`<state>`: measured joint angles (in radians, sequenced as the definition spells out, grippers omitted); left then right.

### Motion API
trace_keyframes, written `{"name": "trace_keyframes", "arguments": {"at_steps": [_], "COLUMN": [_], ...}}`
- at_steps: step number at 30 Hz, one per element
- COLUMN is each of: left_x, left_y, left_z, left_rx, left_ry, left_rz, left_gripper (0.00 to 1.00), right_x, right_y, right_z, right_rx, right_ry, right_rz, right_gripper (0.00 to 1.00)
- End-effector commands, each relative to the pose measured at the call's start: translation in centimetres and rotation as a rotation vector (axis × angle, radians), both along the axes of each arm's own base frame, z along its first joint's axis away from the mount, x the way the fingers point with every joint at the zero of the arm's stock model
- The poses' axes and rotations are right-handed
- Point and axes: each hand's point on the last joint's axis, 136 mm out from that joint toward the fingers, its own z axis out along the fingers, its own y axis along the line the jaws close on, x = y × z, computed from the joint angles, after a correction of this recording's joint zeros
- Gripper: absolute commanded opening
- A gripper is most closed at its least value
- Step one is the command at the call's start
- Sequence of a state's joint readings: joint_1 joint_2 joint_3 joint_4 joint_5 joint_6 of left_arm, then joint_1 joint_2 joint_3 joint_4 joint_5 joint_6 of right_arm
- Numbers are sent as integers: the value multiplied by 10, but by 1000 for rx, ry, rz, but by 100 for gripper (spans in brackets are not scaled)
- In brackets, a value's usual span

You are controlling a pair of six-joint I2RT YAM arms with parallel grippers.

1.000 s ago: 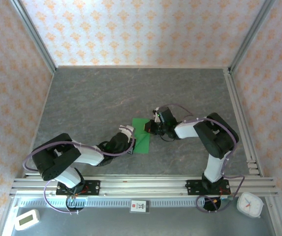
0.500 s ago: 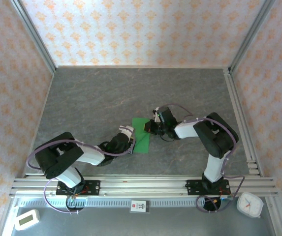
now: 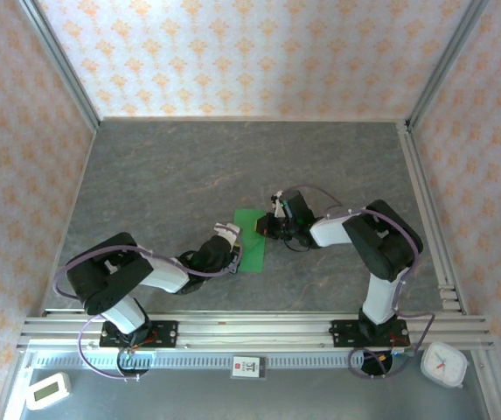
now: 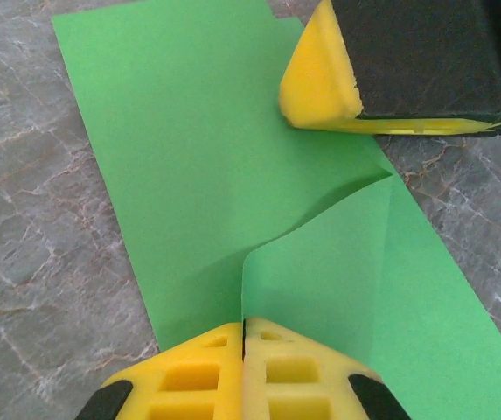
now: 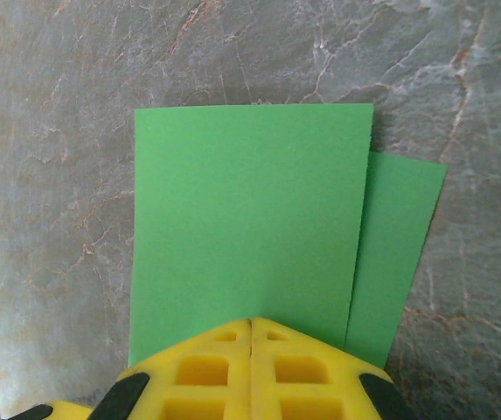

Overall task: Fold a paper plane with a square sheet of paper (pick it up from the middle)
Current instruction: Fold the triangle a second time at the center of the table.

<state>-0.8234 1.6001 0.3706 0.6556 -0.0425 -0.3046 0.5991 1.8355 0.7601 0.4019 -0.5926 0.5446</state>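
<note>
Left gripper (image 3: 233, 245) and right gripper (image 3: 267, 226) both shut in top view, tips at opposite edges of the square sheet of paper (image 3: 252, 252), mid-table (image 3: 163, 175).
Left wrist: closed fingers (image 4: 202, 372) pinching a raised flap edge; right gripper's finger (image 4: 320, 83) resting on the paper.
Right wrist: fingers (image 5: 206, 367) together atop the folded paper; hold on it unclear.
</note>
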Motion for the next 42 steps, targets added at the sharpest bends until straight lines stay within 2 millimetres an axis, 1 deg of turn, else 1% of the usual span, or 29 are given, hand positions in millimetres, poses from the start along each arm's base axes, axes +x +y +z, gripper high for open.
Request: {"name": "trace_keyframes", "arguments": {"at_steps": [1,5,7,9,12,14,16,18,20,25,31,37,42], "left_x": [7,6,6,4,2,1,1,2,1,2,2,2,2], "left_y": [6,7,7,7,9,9,9,10,11,12,12,12,12], "left_z": [-3,-7,-9,-11,-13,-13,-13,-13,-12,-12,-12,-13,-13], "left_rx": [27,35,38,35,33,28,28,27,27,24,23,27,29], "left_ry": [-19,-12,-9,-3,5,6,4,3,2,2,2,4,4], "left_rz": [22,22,20,17,19,19,22,25,28,31,28,24,22], "left_gripper": [0,0,0,0,0,0,0,0,0,0,0,0,0], "right_x": [-34,-33,-31,-27,-17,-10,-6,-5,-11,-32,-54,-57,-55], "right_y": [-33,-32,-29,-25,-19,-16,-15,-15,-15,-11,5,22,25], "right_z": [-65,-63,-59,-51,-28,-9,6,18,25,28,32,35,29], "right_rx": [-184,-180,-175,-168,-154,-141,-131,-111,-84,-30,14,38,34], "right_ry": [165,163,153,138,93,56,26,8,3,7,5,2,12], "right_rz": [-18,-12,-1,11,21,16,9,1,-4,-7,8,24,21], "right_gripper": [0,0,0,0,0,0,0,0,0,0,0,0,0]}}
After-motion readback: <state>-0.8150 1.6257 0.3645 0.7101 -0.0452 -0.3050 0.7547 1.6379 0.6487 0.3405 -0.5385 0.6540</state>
